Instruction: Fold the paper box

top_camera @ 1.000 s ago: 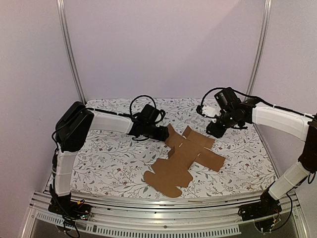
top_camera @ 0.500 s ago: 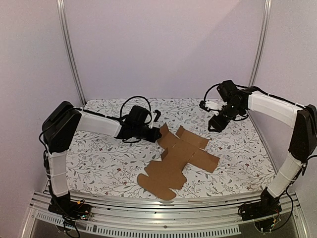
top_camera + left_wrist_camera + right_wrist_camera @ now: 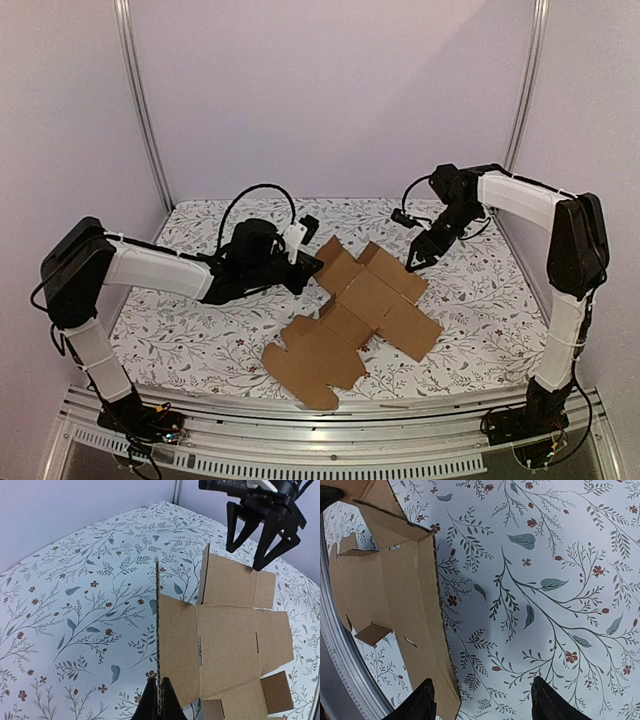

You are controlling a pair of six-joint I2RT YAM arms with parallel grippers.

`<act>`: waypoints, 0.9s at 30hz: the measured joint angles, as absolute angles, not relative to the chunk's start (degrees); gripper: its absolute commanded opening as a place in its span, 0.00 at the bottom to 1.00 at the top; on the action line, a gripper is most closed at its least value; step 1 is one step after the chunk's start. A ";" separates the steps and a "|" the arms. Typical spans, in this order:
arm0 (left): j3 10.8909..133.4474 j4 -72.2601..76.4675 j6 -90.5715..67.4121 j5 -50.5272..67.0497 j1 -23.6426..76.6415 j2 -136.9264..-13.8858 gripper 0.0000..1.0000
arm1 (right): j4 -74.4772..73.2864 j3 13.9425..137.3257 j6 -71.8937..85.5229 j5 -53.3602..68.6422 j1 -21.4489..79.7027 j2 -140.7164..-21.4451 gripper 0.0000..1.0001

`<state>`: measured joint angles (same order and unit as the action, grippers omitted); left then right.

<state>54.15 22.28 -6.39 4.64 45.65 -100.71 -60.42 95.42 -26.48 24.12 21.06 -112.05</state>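
Top view: the paper box (image 3: 355,310) lies opened out and mostly flat on the floral tablecloth (image 3: 190,320), a little right of the table's centre. The left gripper (image 3: 310,268) reaches its far-left flap, jaws pressed together and pinching that flap's edge. The right gripper (image 3: 414,262) hangs beside the far-right panel, jaws spread, holding nothing. The fold looks barely begun, with the first side flap being raised. The next move likely calls for the right gripper to steady or lift the opposite panel while the left one turns its flap along the crease.

Left wrist view: a thin cardboard edge runs straight down into the closed fingertips (image 3: 159,705) at the bottom, and the pinched flap stands nearly upright. The right gripper shows at top right, above the far panel and apart from it. The frame cuts off the fingers below their tips, so how deep the pinch goes is hidden.

Right wrist view: two dark fingertips (image 3: 422,702) stand wide apart at the bottom, over bare cloth just beside the box's edge. Whether the left one brushes the cardboard is hard to make out
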 measured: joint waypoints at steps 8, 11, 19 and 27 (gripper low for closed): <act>51.11 25.12 -5.72 2.46 45.71 -98.45 0.00 | -63.99 95.70 -27.33 31.48 21.04 -113.36 0.47; 50.37 26.44 -5.65 1.91 45.71 -97.71 0.00 | -64.62 96.36 -27.31 33.85 21.06 -114.98 0.39; 49.91 27.79 -5.65 1.39 45.76 -97.08 0.00 | -64.90 99.63 -26.37 37.19 21.06 -117.01 0.17; 49.65 28.32 -5.67 0.99 46.00 -97.06 0.03 | -64.27 100.68 -25.65 38.76 21.17 -117.34 0.00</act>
<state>49.65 28.32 -5.67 0.99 46.00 -97.06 -64.27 100.68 -25.65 38.76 21.17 -117.34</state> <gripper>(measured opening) 0.009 0.006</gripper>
